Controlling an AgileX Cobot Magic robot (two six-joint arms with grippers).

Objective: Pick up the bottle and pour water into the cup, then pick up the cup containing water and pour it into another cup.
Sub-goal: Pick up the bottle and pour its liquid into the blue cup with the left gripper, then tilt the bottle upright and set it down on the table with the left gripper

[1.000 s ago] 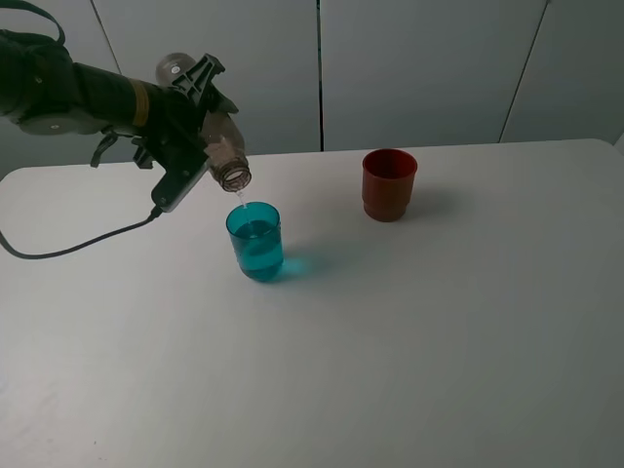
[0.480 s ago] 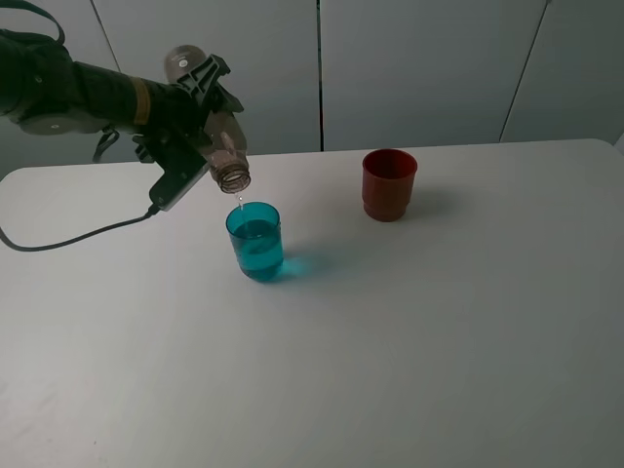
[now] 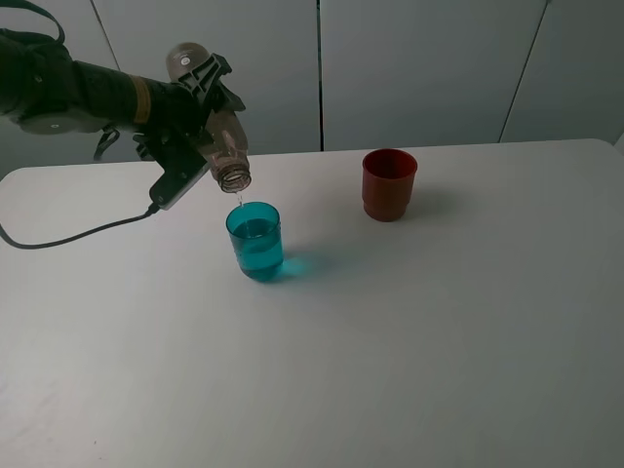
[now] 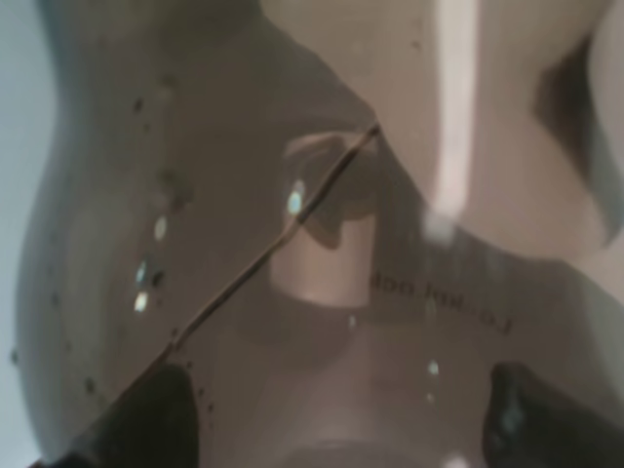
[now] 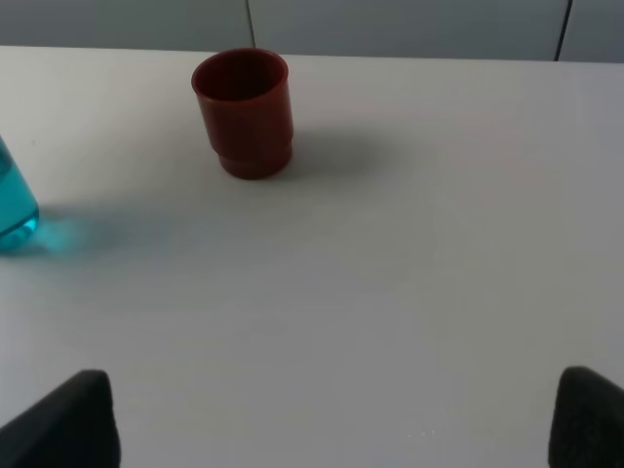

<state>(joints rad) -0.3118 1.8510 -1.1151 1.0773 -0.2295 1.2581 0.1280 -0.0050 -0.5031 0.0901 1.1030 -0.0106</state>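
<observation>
In the exterior high view my left gripper [image 3: 195, 122] is shut on the bottle [image 3: 216, 136], holding it tilted mouth-down just above the cup [image 3: 255, 241]. A thin trickle falls from the mouth into the cup, which stands upright and holds water up to about two thirds. Another cup [image 3: 389, 183], red, stands upright farther right and back. The left wrist view is filled by the bottle [image 4: 322, 244], with dark fingertips [image 4: 146, 419] on either side. My right gripper [image 5: 331, 419] is open and empty, low over the table, short of the red cup [image 5: 243, 112] and the teal cup [image 5: 12, 205].
The white table [image 3: 439, 322] carries only the two cups. A black cable [image 3: 78, 239] trails from the left arm across the table's left part. Grey wall panels close off the back.
The left arm has tipped the bottle a little steeper, its base rising. The cups and the right gripper have not moved.
</observation>
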